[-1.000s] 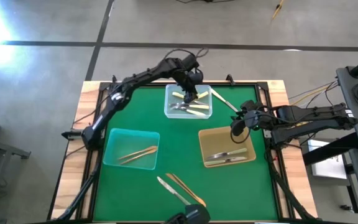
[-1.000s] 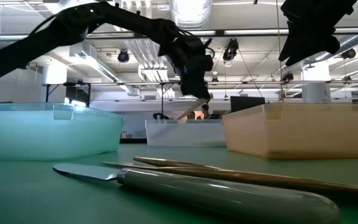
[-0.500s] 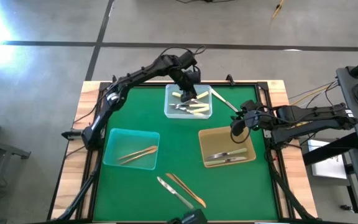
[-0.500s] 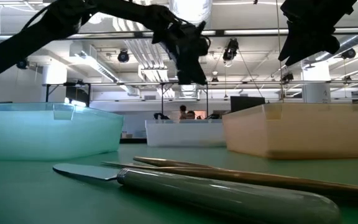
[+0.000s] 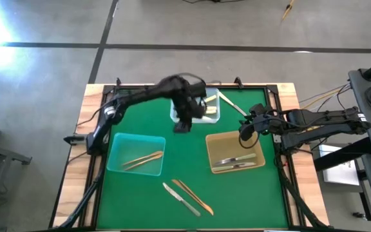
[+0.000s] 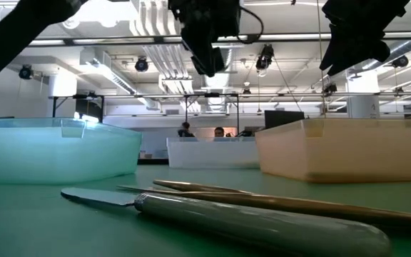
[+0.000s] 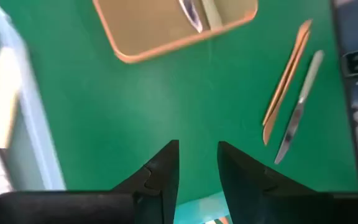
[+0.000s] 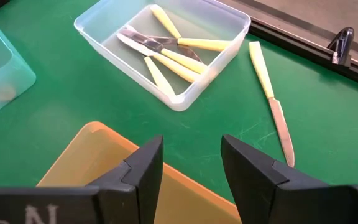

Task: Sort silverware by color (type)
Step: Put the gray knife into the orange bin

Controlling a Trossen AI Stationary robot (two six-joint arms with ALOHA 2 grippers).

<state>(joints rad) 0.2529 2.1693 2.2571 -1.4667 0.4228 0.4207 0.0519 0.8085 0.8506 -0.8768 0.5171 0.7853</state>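
Observation:
My left gripper (image 5: pixel 182 124) (image 7: pixel 197 163) hangs open and empty above the green mat, just off the near-left corner of the clear tray (image 5: pixel 206 108). That tray holds cream-handled utensils (image 8: pixel 166 53). My right gripper (image 5: pixel 244 134) (image 8: pixel 191 167) waits open above the far right edge of the amber tray (image 5: pixel 235 143), where silver utensils (image 5: pixel 237 161) lie. Coppery gold utensils (image 5: pixel 140 158) lie in the teal tray (image 5: pixel 136 145). Flat on the mat are a cream-handled knife (image 8: pixel 269 93), a silver knife (image 7: pixel 298 115) and two coppery utensils (image 7: pixel 284 81).
The three trays stand on the green mat (image 5: pixel 185 161), which has a raised dark rim (image 5: pixel 269 96) along its far and side edges. Open mat lies between the teal and amber trays. Three loose utensils (image 6: pixel 227 210) lie near the table's near edge.
My left gripper has left the clear tray, rising and moving toward the table's near edge until it stands over the bare mat beside the tray's near-left corner. My right arm has kept still.

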